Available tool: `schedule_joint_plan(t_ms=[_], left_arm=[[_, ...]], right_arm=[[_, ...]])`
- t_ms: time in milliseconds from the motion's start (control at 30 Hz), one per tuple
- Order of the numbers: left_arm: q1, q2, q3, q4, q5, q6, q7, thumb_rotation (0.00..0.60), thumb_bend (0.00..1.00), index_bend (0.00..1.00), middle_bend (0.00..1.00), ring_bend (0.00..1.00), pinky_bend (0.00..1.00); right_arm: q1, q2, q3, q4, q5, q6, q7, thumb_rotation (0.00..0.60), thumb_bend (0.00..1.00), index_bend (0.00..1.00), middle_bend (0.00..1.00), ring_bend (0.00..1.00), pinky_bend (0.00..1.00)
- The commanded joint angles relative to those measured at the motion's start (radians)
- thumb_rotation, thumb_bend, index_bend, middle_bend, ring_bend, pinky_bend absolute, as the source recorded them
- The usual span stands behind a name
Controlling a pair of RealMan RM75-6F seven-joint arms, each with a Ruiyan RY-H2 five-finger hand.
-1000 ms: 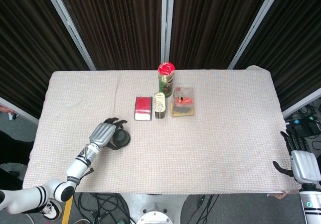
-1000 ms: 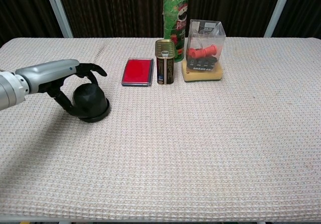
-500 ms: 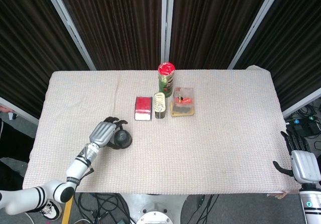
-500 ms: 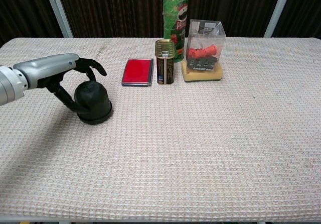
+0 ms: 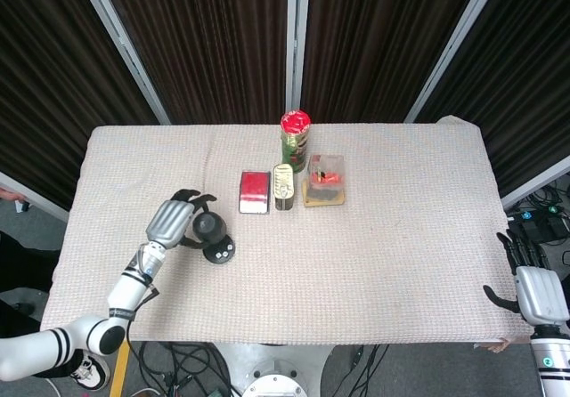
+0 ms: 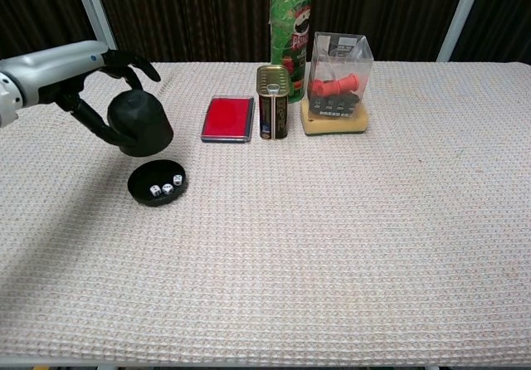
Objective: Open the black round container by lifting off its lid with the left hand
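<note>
My left hand (image 6: 91, 75) (image 5: 169, 222) grips the black domed lid (image 6: 139, 123) (image 5: 206, 226) and holds it in the air, above and a little behind the base. The black round base (image 6: 158, 183) (image 5: 219, 252) lies uncovered on the cloth with three small white dice (image 6: 166, 188) inside. My right hand (image 5: 532, 288) hangs off the table's right front corner, fingers apart, holding nothing.
Behind the base lie a flat red case (image 6: 228, 119), an upright olive tin (image 6: 272, 103), a tall green Pringles tube (image 6: 289, 38) and a clear box (image 6: 338, 84) with red parts on a tan pad. The woven tablecloth (image 6: 348, 245) covers the table.
My left hand has risen with the lid, lifting it off the base. The base stayed on the cloth and its dice now show. The right hand has not moved.
</note>
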Motion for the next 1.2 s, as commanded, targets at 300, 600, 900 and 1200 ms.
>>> schedule_joint_plan(t_ms=[300, 600, 900, 1200], left_arm=[[-0.006, -0.029, -0.013, 0.171, -0.064, -0.040, -0.006, 0.600, 0.10, 0.14, 0.00, 0.00, 0.13], [0.014, 0.023, -0.016, 0.119, -0.013, 0.036, 0.011, 0.600, 0.10, 0.14, 0.01, 0.00, 0.12], [0.138, 0.098, 0.018, 0.024, 0.028, 0.256, 0.101, 0.600, 0.09, 0.14, 0.03, 0.00, 0.12], [0.310, 0.145, 0.130, -0.084, 0.117, 0.455, 0.135, 0.600, 0.08, 0.14, 0.07, 0.00, 0.11]], right_arm=[[-0.001, 0.003, 0.000, -0.008, 0.003, 0.001, -0.006, 0.600, 0.13, 0.00, 0.00, 0.00, 0.00], [-0.002, 0.005, 0.001, -0.011, -0.002, 0.007, -0.004, 0.600, 0.13, 0.00, 0.00, 0.00, 0.00], [-0.001, 0.005, 0.000, -0.009, -0.005, 0.006, 0.000, 0.600, 0.14, 0.00, 0.00, 0.00, 0.00], [-0.004, 0.009, -0.002, -0.021, -0.012, 0.018, -0.009, 0.600, 0.13, 0.00, 0.00, 0.00, 0.00]])
